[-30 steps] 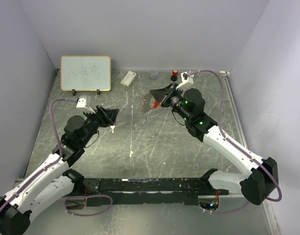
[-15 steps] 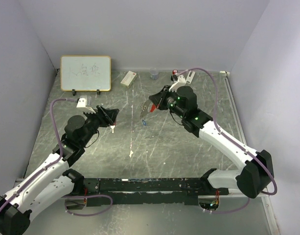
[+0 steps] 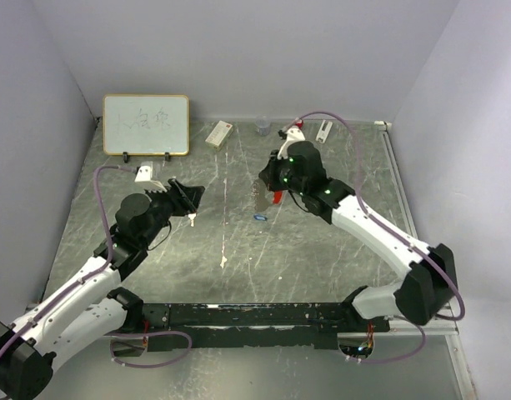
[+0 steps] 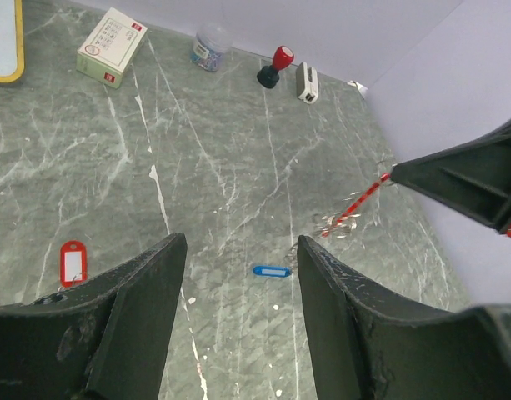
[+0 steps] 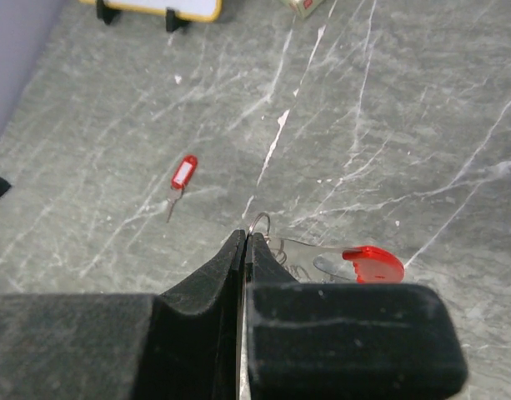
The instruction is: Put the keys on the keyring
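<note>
My right gripper (image 3: 266, 185) (image 5: 245, 238) is shut on the thin metal ring (image 5: 260, 223) of the keyring. Its red fob (image 5: 373, 263) and small grey rings hang well above the table, and the fob also shows in the top view (image 3: 277, 197) and edge-on in the left wrist view (image 4: 359, 200). The blue-headed key (image 3: 260, 217) (image 4: 272, 271) hangs in the air with the keyring. The red-headed key (image 4: 72, 262) (image 5: 182, 177) lies flat near my left gripper. My left gripper (image 3: 191, 198) (image 4: 241, 246) is open and empty, above the table.
A whiteboard (image 3: 146, 124) stands at the back left. Along the back wall are a small box (image 3: 219, 133), a small jar (image 3: 263, 127), a red-topped stamp (image 3: 298, 125) and a white oblong item (image 3: 324, 130).
My right gripper has turned and come down with the keyring and the blue key. My left arm has barely moved.
</note>
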Controlling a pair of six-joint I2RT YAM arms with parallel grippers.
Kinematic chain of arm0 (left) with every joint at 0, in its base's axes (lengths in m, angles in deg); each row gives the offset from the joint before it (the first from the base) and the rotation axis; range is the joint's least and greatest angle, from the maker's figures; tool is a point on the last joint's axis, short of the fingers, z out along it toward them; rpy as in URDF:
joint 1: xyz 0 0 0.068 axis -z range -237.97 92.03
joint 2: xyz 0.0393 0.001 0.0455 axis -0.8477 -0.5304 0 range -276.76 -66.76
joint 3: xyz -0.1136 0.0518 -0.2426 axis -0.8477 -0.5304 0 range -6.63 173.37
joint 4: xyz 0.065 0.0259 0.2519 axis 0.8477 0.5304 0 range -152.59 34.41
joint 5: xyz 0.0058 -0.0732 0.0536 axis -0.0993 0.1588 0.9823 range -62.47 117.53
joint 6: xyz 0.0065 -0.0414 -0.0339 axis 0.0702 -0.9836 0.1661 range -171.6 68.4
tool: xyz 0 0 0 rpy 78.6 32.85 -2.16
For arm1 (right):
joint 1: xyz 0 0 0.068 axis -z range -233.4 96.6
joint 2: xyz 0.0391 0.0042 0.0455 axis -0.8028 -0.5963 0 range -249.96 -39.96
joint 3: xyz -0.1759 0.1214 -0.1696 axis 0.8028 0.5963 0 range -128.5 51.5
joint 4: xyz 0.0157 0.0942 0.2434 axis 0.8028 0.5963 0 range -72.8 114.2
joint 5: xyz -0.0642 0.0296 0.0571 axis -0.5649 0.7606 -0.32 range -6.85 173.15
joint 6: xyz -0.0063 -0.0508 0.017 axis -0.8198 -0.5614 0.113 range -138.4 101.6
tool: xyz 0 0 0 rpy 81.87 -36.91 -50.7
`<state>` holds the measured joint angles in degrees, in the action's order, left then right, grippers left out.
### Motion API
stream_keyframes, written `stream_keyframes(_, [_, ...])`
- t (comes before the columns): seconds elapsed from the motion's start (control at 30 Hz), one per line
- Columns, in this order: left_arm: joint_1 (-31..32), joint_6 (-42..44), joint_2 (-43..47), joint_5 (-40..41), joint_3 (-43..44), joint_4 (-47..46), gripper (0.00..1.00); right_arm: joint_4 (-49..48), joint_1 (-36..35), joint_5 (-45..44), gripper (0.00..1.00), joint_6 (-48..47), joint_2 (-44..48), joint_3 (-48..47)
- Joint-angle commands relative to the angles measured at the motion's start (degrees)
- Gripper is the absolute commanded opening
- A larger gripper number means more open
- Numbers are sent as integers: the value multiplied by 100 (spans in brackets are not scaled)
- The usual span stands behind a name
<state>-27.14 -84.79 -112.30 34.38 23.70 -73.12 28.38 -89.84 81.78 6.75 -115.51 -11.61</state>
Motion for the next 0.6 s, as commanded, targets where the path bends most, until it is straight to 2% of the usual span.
stream_keyframes(0.0, [-50, 63, 11, 92, 53, -118, 67, 302, -308, -22, 0, -350, -680, -336])
stream_keyframes(0.2, [-59, 62, 172, 331, 13, 10, 67, 171, -904, -132, 0, -430, -1891, -733])
stream_keyframes(0.43, [-69, 97, 389, 571, -27, 212, 67, -502, -994, 145, 0, -341, -2691, -753])
stream_keyframes(0.57, [-70, 105, 432, 642, -51, 239, 68, -549, -1036, 283, 0, -333, -3069, -855])
